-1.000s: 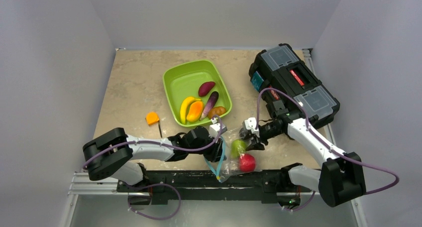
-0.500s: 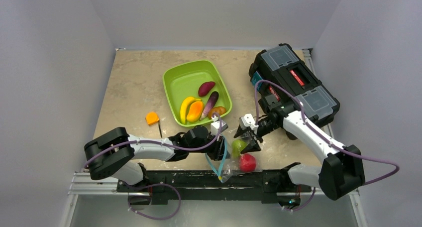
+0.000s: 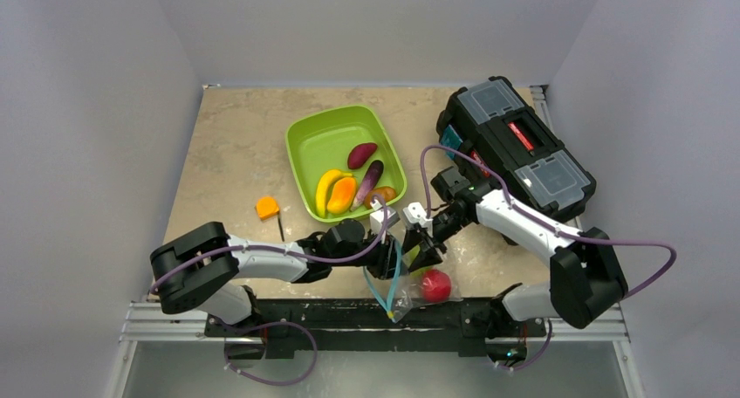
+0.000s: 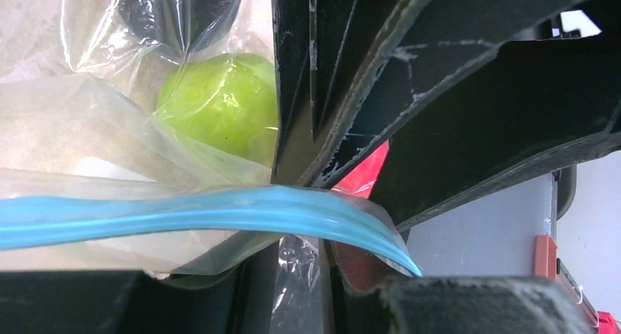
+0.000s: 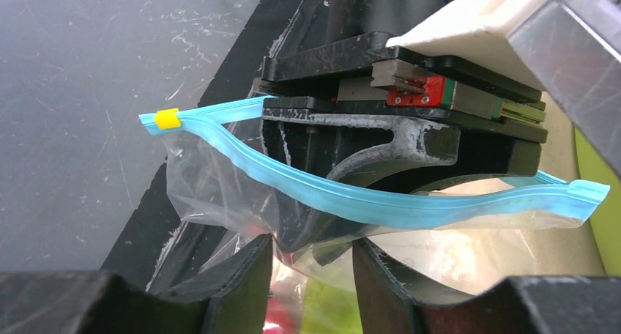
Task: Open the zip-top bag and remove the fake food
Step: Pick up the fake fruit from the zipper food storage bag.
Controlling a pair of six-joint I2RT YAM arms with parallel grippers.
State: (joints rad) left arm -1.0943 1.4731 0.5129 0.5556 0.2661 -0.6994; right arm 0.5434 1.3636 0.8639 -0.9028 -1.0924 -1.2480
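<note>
L gripper (image 4: 302, 290) inside zip-top bag (image 4: 220, 211) mouth; green pear (image 4: 220, 107) plain only in L wrist cam; R gripper (image 5: 311, 275) narrow, hold unclear

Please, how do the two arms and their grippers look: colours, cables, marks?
Both the left arm and the right arm have white links between black joints, with a purple cable along each. The left gripper and right gripper have black fingers, scuffed whitish at the edges.
</note>
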